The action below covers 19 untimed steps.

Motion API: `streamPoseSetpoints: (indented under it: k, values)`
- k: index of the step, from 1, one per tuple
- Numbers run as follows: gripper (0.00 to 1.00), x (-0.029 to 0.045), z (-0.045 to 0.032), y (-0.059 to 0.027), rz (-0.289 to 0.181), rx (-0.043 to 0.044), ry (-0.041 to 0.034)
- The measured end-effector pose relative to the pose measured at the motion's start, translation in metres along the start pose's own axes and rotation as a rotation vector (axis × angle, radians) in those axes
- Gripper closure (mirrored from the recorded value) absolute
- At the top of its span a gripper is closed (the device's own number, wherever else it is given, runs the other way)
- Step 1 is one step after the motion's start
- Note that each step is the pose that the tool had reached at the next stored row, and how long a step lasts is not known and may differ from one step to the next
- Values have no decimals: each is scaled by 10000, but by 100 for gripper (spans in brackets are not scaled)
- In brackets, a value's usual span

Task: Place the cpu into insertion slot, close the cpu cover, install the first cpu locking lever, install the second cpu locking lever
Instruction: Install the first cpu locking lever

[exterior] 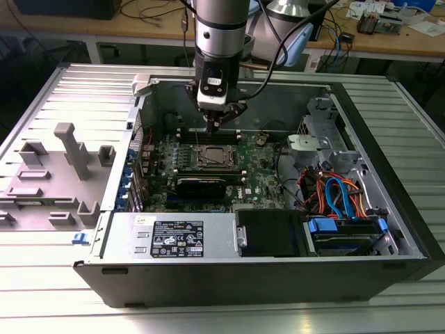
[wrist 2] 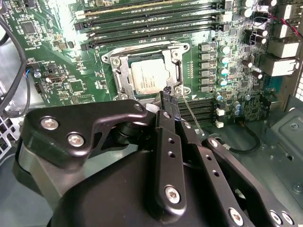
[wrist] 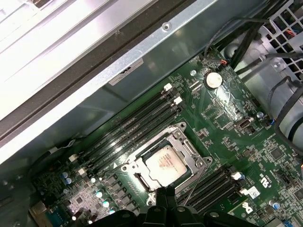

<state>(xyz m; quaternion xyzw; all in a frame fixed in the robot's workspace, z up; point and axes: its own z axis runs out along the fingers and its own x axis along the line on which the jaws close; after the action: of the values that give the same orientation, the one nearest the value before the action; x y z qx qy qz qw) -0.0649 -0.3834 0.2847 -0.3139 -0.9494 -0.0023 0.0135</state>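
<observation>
Showing the seated cpu (wrist 2: pixel 150 78) closely, both wrist views include the tool (wrist 2: pixel 166 91).

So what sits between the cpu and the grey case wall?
Long black memory slots lie between the cpu and the case wall, in the first wrist view.

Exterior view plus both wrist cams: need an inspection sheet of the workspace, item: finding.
Surface: ribbed metal table carrying the open computer case.
Job's things: cpu sits in the insertion slot. The cpu cover lies flat around it. A thin wire lever angles away from the slot.
Clutter: grey plastic fixture on the table, at the exterior view's left.
Grippers: gripper shut, tips in the air above the slot; not in contact with it.
Cables: orange and blue bundle inside the case, away from the slot.
Surroundings: workbench behind, with loose wires.
</observation>
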Motion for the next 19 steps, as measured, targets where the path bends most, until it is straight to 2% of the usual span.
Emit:
streamPoseSetpoints:
  k: [12,14,19]
  values:
    - [89,0,0,0,-43,2,0]
    - [89,0,0,0,-291,8,-1]
    - [89,1,2,0,-1452,39,-6]
